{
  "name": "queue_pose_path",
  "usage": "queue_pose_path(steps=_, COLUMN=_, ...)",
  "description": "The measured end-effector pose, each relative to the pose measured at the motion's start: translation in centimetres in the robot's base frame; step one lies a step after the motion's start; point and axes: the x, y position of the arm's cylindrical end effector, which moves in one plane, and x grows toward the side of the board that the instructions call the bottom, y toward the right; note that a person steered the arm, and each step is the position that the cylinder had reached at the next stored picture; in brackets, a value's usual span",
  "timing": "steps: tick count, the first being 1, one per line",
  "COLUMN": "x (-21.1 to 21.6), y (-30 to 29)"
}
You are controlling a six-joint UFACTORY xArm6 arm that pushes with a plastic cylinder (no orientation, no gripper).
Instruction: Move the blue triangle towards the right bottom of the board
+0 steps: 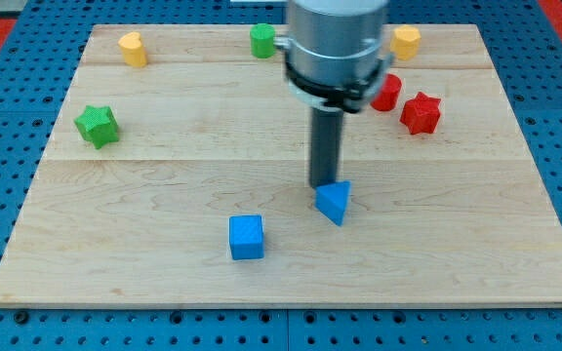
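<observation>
The blue triangle point(335, 202) lies near the middle of the wooden board point(164, 185), a little toward the view's bottom. My tip point(322, 185) stands right at the triangle's upper left edge, touching or almost touching it. The rod rises from there to the grey arm body at the view's top.
A blue cube point(246, 237) lies to the triangle's lower left. A green star point(97, 125) is at the left. A yellow block point(133, 48), a green block point(261, 40) and another yellow block point(406, 41) lie along the top. A red block point(387, 93) and a red star point(421, 112) are at the upper right.
</observation>
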Motion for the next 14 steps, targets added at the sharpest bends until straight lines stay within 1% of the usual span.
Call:
queue_pose_path(steps=1, x=0.6, y=2.6)
queue_pose_path(steps=2, x=-2.8, y=-1.9)
queue_pose_path(steps=3, x=-1.0, y=-3.1)
queue_pose_path(steps=4, x=2.2, y=-2.8)
queue_pose_path(steps=5, x=2.8, y=-1.1)
queue_pose_path(steps=6, x=3.3, y=7.0)
queue_pose_path(steps=7, x=4.5, y=10.7)
queue_pose_path(steps=14, x=4.5, y=11.2)
